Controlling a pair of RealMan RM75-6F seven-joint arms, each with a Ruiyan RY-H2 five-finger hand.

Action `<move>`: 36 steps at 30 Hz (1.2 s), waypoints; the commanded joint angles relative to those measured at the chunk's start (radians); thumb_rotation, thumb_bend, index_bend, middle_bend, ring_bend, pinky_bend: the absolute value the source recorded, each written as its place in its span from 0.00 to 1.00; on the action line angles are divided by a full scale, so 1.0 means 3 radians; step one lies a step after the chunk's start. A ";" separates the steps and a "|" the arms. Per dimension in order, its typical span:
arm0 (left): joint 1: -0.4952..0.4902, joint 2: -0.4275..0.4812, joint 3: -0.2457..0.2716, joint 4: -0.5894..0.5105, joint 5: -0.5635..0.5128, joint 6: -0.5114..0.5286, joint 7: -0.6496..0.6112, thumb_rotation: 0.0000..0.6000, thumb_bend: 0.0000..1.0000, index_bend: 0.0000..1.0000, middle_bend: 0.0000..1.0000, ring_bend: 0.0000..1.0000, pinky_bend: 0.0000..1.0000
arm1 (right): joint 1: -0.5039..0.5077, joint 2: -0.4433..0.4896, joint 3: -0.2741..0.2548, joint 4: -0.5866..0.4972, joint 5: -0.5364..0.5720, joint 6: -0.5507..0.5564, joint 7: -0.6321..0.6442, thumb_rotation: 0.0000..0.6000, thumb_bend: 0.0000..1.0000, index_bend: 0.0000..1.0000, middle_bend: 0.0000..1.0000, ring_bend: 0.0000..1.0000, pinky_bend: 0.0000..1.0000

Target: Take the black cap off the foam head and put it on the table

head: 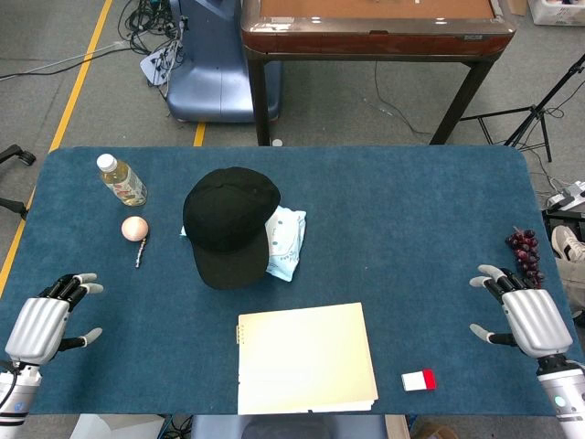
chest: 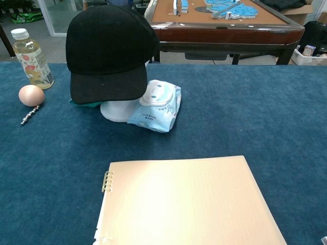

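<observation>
A black cap (head: 228,224) (chest: 108,51) sits on a white foam head, brim toward me; only the head's base (chest: 118,110) shows under it in the chest view. My left hand (head: 47,320) hovers above the near left of the table, fingers apart and holding nothing, well away from the cap. At the near right, my right hand (head: 526,315) also has its fingers spread and empty. Neither hand appears in the chest view.
The blue cloth table (head: 411,238) carries a pack of wet wipes (head: 285,240) (chest: 156,106) beside the cap, a drink bottle (head: 122,179) (chest: 31,57), a pink ball (head: 134,228) (chest: 31,95), a cream notebook (head: 304,357) (chest: 191,201), dark grapes (head: 525,251) and a red-white box (head: 419,380).
</observation>
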 commanded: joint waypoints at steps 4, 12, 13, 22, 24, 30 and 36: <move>-0.0015 0.0002 -0.0008 0.0016 -0.0022 -0.0037 0.0003 1.00 0.03 0.35 0.26 0.20 0.40 | -0.0011 -0.0036 0.0016 0.0057 -0.0038 0.0034 0.0032 1.00 0.00 0.35 0.23 0.19 0.30; -0.0018 -0.0068 -0.0041 -0.0085 0.0058 0.0058 -0.0031 1.00 0.03 0.38 0.36 0.36 0.52 | 0.0037 -0.0046 0.0046 0.0129 -0.0088 -0.0013 0.0083 1.00 0.00 0.37 0.28 0.19 0.32; -0.0026 -0.0082 -0.0048 -0.0087 0.0070 0.0065 -0.0046 1.00 0.03 0.39 0.39 0.39 0.54 | 0.0042 -0.0042 0.0050 0.0130 -0.0085 -0.0021 0.0077 1.00 0.00 0.37 0.28 0.19 0.32; -0.0199 -0.0228 -0.0109 -0.0095 0.0245 0.0007 -0.0278 1.00 0.03 0.65 0.76 0.64 0.68 | 0.0103 0.0030 0.0126 0.0173 -0.0060 -0.0054 0.0008 1.00 0.00 0.39 0.31 0.21 0.35; -0.0244 -0.0285 -0.0122 -0.0081 0.0281 -0.0011 -0.0296 1.00 0.03 0.70 0.82 0.68 0.70 | 0.0116 0.0048 0.0148 0.0182 -0.0042 -0.0060 0.0012 1.00 0.00 0.40 0.32 0.21 0.35; -0.0396 -0.0406 -0.0138 -0.0132 0.0343 -0.0155 -0.0305 1.00 0.03 0.78 0.92 0.75 0.74 | 0.0131 0.0105 0.0191 0.0173 0.0000 -0.0061 0.0014 1.00 0.00 0.40 0.32 0.21 0.35; -0.0522 -0.0651 -0.0237 -0.0002 0.0373 -0.0132 -0.0376 1.00 0.03 0.80 0.95 0.78 0.76 | 0.0118 0.0109 0.0209 0.0210 0.0027 -0.0039 0.0076 1.00 0.00 0.40 0.32 0.21 0.35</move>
